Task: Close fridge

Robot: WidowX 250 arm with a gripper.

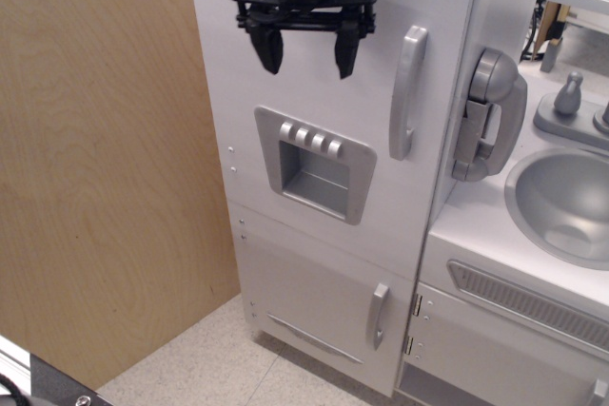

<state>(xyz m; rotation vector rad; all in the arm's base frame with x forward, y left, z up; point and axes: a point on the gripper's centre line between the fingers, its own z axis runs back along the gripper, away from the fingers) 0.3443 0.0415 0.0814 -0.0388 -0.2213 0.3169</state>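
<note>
the fridge [324,140] fills the middle of the view, a tall white cabinet standing between the bare wooden panel [105,159] on one side and the sink cabinet [519,235] on the other. its big door looks flush with the cabinet front: no dark gap shows along the handle edge, so the closing appears done or all but done. the gripper [304,56] hangs in front of the upper part of that door, fingers spread apart and pointing down, holding nothing; whether the tips touch the panel cannot be told from this angle. the door lies directly behind the pincer, so any last press would go straight into the panel, away from the camera. the vertical grey handle [407,92] runs top to bottom just to the side of the fingers, toward the sink, and the dispenser recess [314,164] sits below them. the smaller lower door [314,306] also looks shut.
</note>
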